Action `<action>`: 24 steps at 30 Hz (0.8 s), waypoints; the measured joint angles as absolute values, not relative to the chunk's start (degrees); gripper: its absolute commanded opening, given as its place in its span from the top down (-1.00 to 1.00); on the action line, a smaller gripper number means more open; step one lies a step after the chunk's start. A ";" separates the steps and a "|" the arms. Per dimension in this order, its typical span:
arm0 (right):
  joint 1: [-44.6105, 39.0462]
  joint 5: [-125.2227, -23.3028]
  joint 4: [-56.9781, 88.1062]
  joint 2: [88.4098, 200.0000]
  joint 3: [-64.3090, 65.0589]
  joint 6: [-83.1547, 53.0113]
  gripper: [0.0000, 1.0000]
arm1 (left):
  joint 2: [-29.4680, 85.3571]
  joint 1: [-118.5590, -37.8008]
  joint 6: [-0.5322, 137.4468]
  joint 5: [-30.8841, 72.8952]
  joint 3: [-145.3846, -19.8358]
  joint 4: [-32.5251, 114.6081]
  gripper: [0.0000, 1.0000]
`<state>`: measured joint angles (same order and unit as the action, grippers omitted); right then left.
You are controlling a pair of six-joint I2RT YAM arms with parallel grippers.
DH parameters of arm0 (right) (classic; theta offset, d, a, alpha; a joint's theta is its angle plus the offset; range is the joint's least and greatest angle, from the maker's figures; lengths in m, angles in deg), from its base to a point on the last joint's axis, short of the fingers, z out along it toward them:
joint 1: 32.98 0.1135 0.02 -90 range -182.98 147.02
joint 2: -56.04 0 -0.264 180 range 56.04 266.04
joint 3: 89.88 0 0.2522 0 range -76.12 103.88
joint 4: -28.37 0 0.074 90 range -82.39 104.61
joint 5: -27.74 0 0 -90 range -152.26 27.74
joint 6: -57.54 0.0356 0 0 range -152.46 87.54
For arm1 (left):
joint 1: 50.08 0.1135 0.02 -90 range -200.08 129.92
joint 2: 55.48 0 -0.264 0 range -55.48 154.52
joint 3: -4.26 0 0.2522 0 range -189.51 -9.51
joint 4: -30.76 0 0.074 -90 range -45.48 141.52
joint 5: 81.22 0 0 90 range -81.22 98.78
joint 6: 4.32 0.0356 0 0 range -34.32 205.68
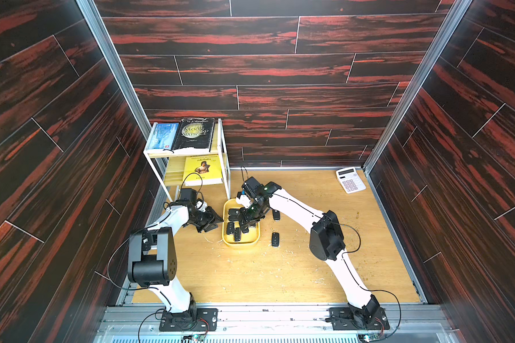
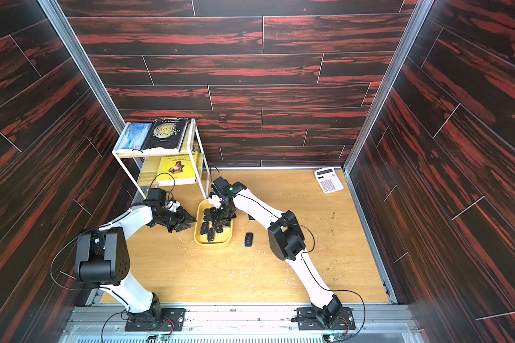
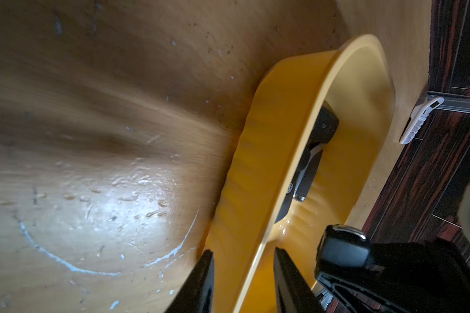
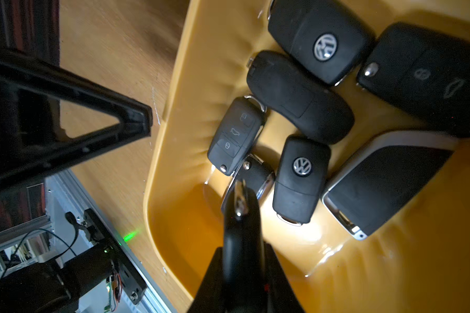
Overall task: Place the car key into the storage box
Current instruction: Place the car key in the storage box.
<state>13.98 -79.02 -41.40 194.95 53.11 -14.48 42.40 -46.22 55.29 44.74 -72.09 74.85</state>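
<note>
One car key (image 4: pixel 240 216), clamped in right end effector (image 4: pixel 243 257), poised over storage box (image 4: pixel 174 113) interior

Three walls (image 1: pixel 265 68) of dark wood-look panels with red streaks close the space, joined by grey metal corner posts (image 1: pixel 118 74). The counter (image 1: pixel 280 276) is of light wood, scratched, and shines under a bright light. In the far left corner stands a white two-tier shelf rack (image 1: pixel 185 155) with books (image 1: pixel 194 133).
</note>
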 measured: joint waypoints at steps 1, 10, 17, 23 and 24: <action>14.39 -78.91 -41.13 194.95 52.72 -14.48 0.95 | 42.62 -46.29 55.18 44.74 -72.33 74.76 0.19; 16.99 -77.92 -40.04 194.95 51.96 -14.19 0.95 | 44.78 -47.86 54.52 44.52 -74.56 74.30 0.44; 17.69 -77.55 -39.78 194.95 51.96 -14.04 0.94 | 46.73 -48.65 54.37 44.37 -74.67 74.06 0.44; 18.37 -76.94 -39.32 194.95 51.17 -14.00 0.95 | 47.28 -48.89 54.35 44.57 -74.98 73.84 0.52; 18.52 -76.81 -39.28 194.95 50.84 -13.91 0.95 | 47.28 -48.93 54.35 44.55 -74.98 73.80 0.52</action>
<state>18.52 -76.81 -39.28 194.95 50.84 -13.91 47.28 -48.93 54.35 44.55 -74.98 73.80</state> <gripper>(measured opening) 0.221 0.243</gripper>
